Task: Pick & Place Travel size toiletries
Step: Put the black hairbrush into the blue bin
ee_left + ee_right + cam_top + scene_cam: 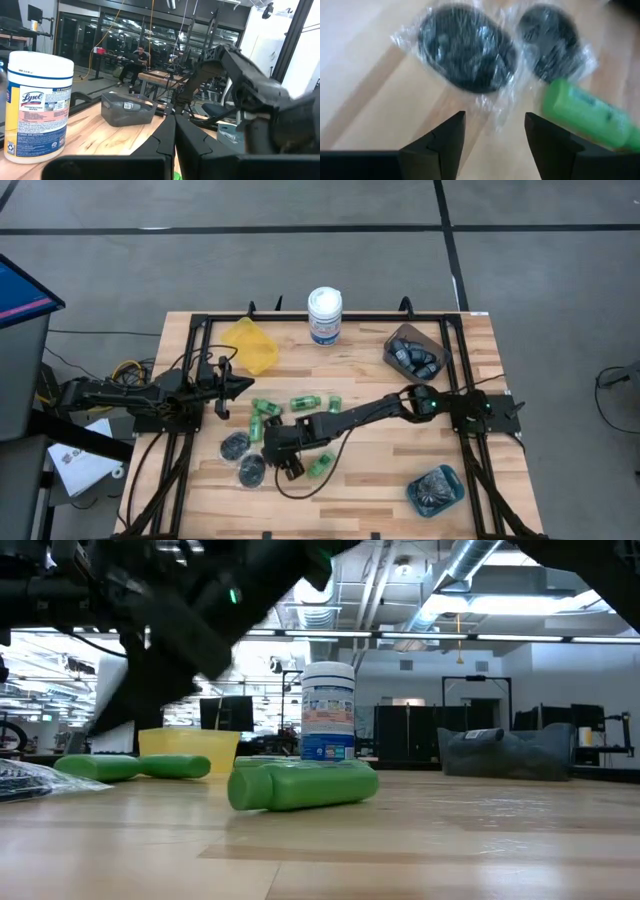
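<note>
Right wrist view shows the right gripper [495, 137] with its fingers [445, 137] spread wide and holding nothing. It hangs over bare wood just short of a wrapped dark disc [465, 47]; the loose edge of the clear wrap reaches toward the gap between the fingers. A second wrapped disc [552, 37] lies beside the first, and a green bottle [587, 117] lies on its side against that second disc's wrap, close to one finger.

From the high view, the right gripper [283, 452] is stretched across to the table's middle front, with the two discs [235, 445] [251, 470] on its left and one green bottle [320, 466] just beside it. More green bottles [306, 401] are scattered on the wood behind it, between the two arms. The left gripper [240, 387] waits near the yellow bin [252, 345], its fingers pressed together and empty, as the left wrist view also shows.

A white wipes tub [324, 315] stands upright at the far edge. The brown bin [414, 350] at the right rear holds dark oblong bottles, and the teal bin [436, 490] at the right front holds wrapped dark discs.

In the low view, a green bottle [300, 785] lies on its side in front of the tub [327, 710].
</note>
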